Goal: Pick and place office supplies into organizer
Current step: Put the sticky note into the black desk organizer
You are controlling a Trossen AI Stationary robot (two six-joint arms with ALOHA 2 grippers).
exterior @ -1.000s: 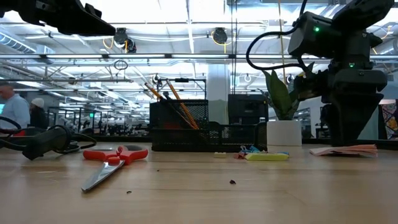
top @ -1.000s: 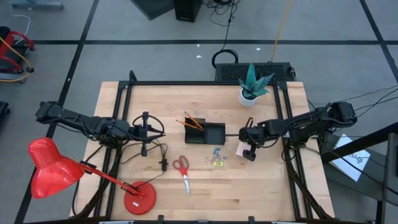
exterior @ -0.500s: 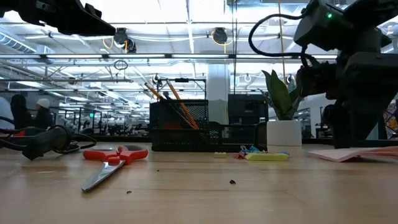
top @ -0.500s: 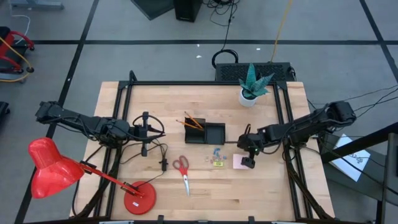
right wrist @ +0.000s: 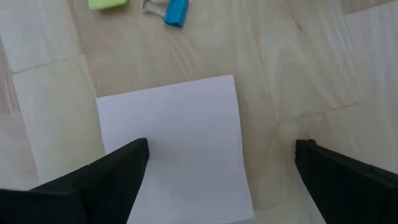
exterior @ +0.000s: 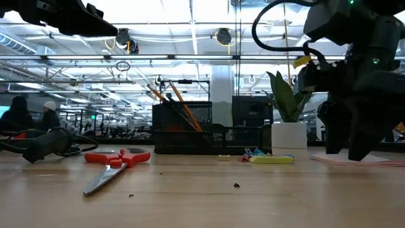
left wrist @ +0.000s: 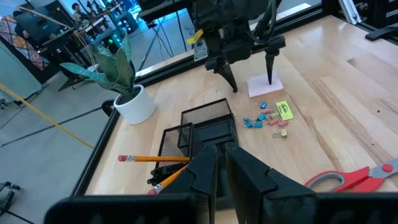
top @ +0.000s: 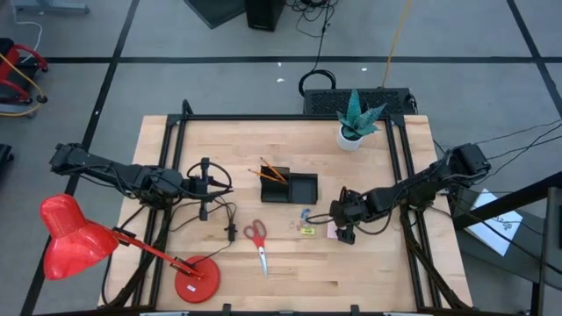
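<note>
The pink sticky-note pad [right wrist: 174,143] lies flat on the table, right of the blue clips [top: 305,215] and the small yellow piece [top: 308,231]. My right gripper [top: 342,232] stands over the pad, open, pointing down. The black organizer [top: 288,187] sits at the table's middle with orange pencils [top: 272,172] leaning in its taller compartment. The red-handled scissors [top: 257,239] lie flat, nearer the near edge. My left gripper [top: 204,186] waits shut, left of the organizer, touching nothing. My right gripper comes at the pad from above, pointing down, fingers spread wide. One fingertip [right wrist: 109,180] is over the pad's top face [right wrist: 161,168] near one edge. The other fingertip [right wrist: 348,183] is past the opposite edge, over bare wood. The pad lies flat on the table.
A red desk lamp [top: 79,237] stands at the near left corner. A white plant pot [top: 354,132] stands at the far right. A black cable [top: 230,224] lies left of the scissors. Black frame rails [top: 176,149] border the table. People [exterior: 19,117] show far behind.
My right gripper has moved toward the near edge, then a little left toward the clips. The pink pad has slid along the table toward the near edge with it and is now mostly under the gripper.
</note>
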